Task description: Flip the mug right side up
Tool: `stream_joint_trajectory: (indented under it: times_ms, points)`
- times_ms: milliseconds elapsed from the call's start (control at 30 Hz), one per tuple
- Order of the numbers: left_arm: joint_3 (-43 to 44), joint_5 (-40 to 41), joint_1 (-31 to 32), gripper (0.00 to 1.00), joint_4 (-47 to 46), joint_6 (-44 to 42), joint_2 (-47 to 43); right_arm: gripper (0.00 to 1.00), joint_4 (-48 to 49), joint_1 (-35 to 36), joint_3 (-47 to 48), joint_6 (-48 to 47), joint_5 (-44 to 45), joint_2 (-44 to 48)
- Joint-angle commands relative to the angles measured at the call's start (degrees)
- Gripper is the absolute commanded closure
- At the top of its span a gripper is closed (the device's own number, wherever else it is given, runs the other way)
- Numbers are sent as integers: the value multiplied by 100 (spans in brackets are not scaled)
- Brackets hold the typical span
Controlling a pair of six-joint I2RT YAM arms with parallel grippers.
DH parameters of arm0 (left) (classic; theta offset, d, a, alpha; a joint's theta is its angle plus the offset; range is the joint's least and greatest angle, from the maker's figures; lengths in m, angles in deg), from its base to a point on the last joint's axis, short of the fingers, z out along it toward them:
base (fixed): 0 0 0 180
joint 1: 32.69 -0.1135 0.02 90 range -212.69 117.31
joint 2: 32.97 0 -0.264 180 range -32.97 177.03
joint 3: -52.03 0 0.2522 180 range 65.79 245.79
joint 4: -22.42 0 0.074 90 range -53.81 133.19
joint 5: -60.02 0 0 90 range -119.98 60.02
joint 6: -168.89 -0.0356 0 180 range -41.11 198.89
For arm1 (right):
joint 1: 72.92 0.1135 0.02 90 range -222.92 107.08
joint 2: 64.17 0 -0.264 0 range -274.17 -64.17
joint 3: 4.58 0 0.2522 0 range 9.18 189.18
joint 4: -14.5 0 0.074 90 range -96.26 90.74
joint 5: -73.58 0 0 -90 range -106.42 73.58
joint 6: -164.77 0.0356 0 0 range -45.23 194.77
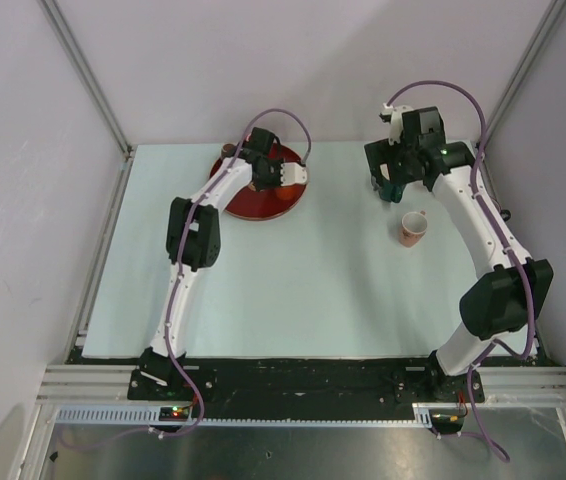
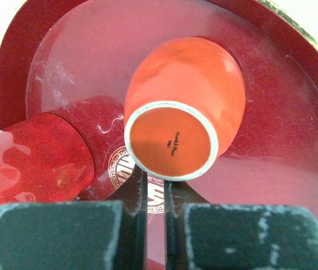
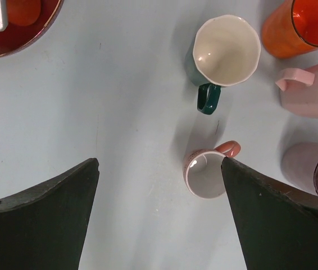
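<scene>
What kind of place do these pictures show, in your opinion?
Probably a robotics lab test cell: left arm and right arm bolted to a metal rail, a white table inside aluminium posts and plain panels, a green mug among other cups.

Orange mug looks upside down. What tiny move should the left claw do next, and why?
Probably open the left claw: its jaws stand almost shut, too narrow for the orange mug, which sits base-up on the red plate just ahead.

Orange mug [image 2: 184, 107] and red plate [image 2: 294, 129] look glossy.
</scene>
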Motion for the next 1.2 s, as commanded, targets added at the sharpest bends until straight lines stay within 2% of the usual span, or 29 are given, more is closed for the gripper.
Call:
stream_joint_trajectory:
  times_ms: [0,133,200,367,533,600,700,867,1000,1167]
  points:
    - [-191,-111,89,98,83,-64,-265,4,-103,-28,277,-80,94,-77]
    - [-125,-140,74,100,87,194,-335,4,-125,-31,266,-41,58,-63]
    - [131,-178,22,100,83,628,-330,5,-122,-24,244,1,-1,-40]
    - [843,-488,-261,100,60,2397,-455,4,109,11,25,172,-646,126]
    - [678,-1160,-413,100,35,4110,-1284,4,843,111,-356,812,-1641,420]
    - [575,-1468,-423,100,30,4705,-1647,2,1451,130,-613,1324,-2144,553]
    - [382,-2010,-414,100,28,5497,-2138,1,2912,195,-1127,2312,-2825,749]
    - [184,-2784,-392,100,34,6652,-2654,0,4853,415,-1566,3793,-3126,716]
    - [144,-3235,-307,100,35,7093,-2882,1,6172,552,-1601,4727,-3259,415]
    - [83,-3512,-163,100,29,7186,-3082,4,7500,617,-1595,5559,-3326,180]
